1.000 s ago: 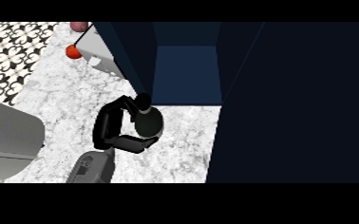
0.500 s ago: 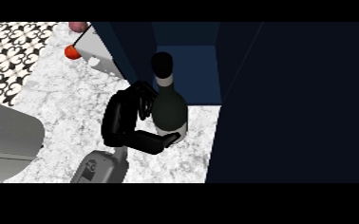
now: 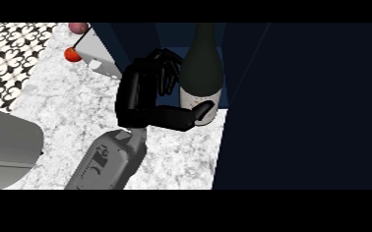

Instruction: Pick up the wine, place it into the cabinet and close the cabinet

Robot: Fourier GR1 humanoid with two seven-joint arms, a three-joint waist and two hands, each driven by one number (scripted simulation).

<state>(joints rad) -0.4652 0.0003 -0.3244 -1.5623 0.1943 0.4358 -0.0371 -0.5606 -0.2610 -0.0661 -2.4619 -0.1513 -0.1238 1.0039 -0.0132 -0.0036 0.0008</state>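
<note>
Left robot hand (image 3: 149, 98) grips upright wine bottle (image 3: 201, 64) at cabinet (image 3: 291, 103)

Single head view, steeply down onto counter (image 3: 65, 108), close range, facing open cabinet (image 3: 291, 103); no second view.

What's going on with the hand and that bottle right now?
Left hand curled round the wine bottle. Bottle upright at the open cabinet. Right hand out of view. Nothing seen blocking the opening.

Kitchen: marble counter (image 3: 65, 103), dark blue cabinet (image 3: 291, 103).
</note>
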